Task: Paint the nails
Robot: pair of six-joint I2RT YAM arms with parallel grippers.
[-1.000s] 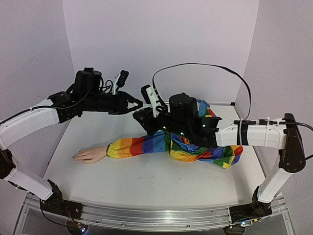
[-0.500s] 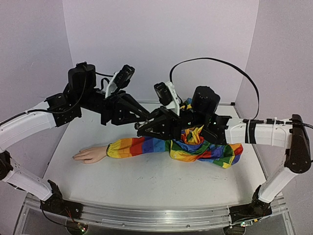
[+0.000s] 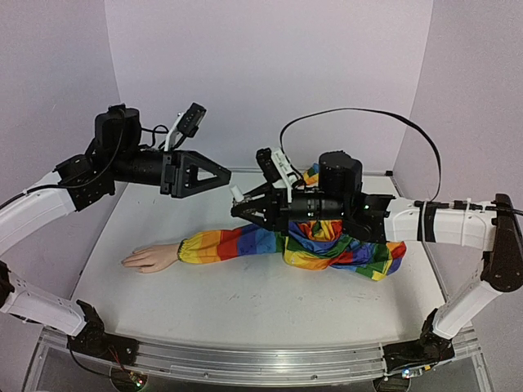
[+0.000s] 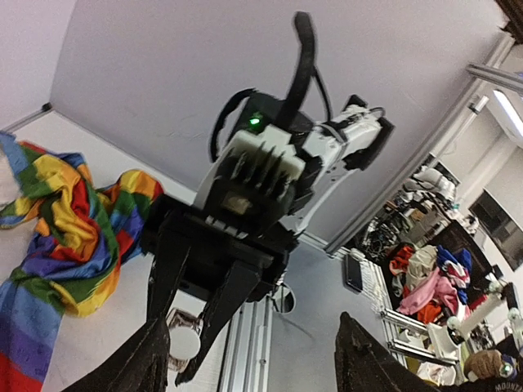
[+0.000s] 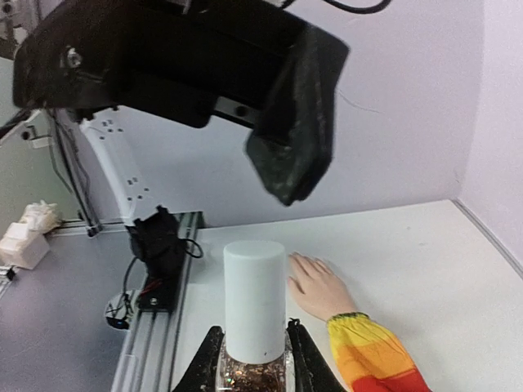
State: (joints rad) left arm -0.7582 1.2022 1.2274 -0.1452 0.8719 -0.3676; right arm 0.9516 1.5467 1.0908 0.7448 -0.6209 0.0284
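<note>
Painting is not yet under way: right claw [image 5: 252, 363] pinches the bottle [image 5: 252, 379], white cap [image 5: 254, 298] on; left claw [image 4: 255, 359] spread; nails [image 5: 296, 263] apparently bare.

Left tool [image 4: 253, 327] spread wide; right tool [image 4: 185, 325] pinching bottle [image 4: 182, 343].

White arm links [image 3: 445, 224], black joints [image 3: 339, 173], cables [image 3: 368, 111]

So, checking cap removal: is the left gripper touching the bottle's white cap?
Apart. The right wrist view shows bare wall between the left gripper and the white cap on the bottle.
</note>
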